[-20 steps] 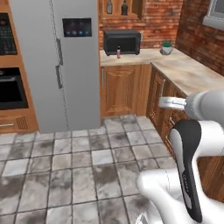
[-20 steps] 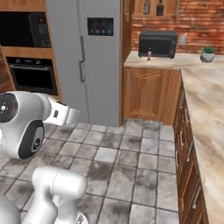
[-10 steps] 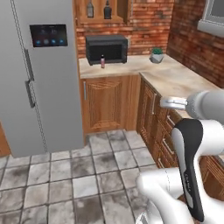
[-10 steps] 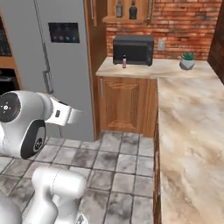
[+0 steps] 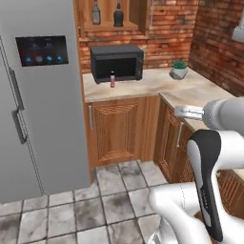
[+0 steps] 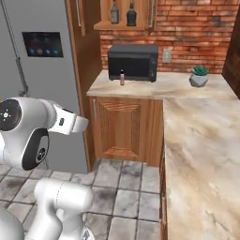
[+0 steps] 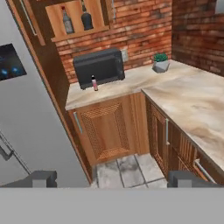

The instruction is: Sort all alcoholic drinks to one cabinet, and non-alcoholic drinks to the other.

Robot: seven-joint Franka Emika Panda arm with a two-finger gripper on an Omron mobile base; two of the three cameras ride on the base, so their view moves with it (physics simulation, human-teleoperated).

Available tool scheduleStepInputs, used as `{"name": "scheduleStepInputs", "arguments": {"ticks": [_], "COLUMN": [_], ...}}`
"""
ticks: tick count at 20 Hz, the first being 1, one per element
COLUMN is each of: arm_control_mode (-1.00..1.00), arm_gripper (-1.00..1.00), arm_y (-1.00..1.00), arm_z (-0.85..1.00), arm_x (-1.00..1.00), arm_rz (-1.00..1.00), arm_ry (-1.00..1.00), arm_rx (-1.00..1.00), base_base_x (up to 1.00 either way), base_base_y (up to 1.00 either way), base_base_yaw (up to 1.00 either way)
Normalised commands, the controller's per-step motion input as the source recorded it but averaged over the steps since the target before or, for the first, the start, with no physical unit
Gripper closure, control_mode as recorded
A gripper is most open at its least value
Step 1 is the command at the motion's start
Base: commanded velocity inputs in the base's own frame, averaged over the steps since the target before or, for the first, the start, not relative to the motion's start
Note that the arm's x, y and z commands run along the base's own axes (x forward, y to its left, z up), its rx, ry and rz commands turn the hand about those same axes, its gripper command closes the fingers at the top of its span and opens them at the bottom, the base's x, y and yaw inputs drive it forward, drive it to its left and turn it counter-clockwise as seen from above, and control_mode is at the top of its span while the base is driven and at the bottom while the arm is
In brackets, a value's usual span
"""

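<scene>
Pink bottle [image 5: 112,79] standing near worktop [image 6: 154,86] back-left edge, just before microwave [image 7: 98,67]; looking light, slim, tippy: gripping mid-body seems best. 2 liquor bottles [image 5: 107,13] sitting on cabinet shelf [image 6: 123,26]. Jaws gaping wide, holding nothing.

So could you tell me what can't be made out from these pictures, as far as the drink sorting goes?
- Labels on the two liquor bottles in the open cabinet: too small and blurred.
- Second pink bottle: only one stands before the microwave.
- Top of that cabinet: cut off by the upper edge in all views.
- Gripper jaws: only the fingertips show, wide apart and holding nothing.
</scene>
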Motion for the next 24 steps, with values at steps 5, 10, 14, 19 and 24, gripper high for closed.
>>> {"name": "scheduleStepInputs", "arguments": {"ticks": [5, 10, 14, 19, 24], "arm_control_mode": [1.0, 1.0, 1.0, 1.0, 1.0], "arm_gripper": [-1.0, -1.0, -1.0, -1.0, -1.0], "arm_y": [0.0, 0.0, 0.0, 0.0, 0.0], "arm_z": [0.0, 0.0, 0.0, 0.0, 0.0], "arm_x": [0.0, 0.0, 0.0, 0.0, 0.0], "arm_rz": [0.0, 0.0, 0.0, 0.0, 0.0], "arm_ry": [0.0, 0.0, 0.0, 0.0, 0.0], "arm_rx": [0.0, 0.0, 0.0, 0.0, 0.0], "base_base_x": [1.0, 1.0, 0.96, 0.81, 0.51], "base_base_y": [-0.28, -0.36, -0.4, -0.29, -0.14], "base_base_yaw": [0.0, 0.0, 0.0, 0.0, 0.02]}}
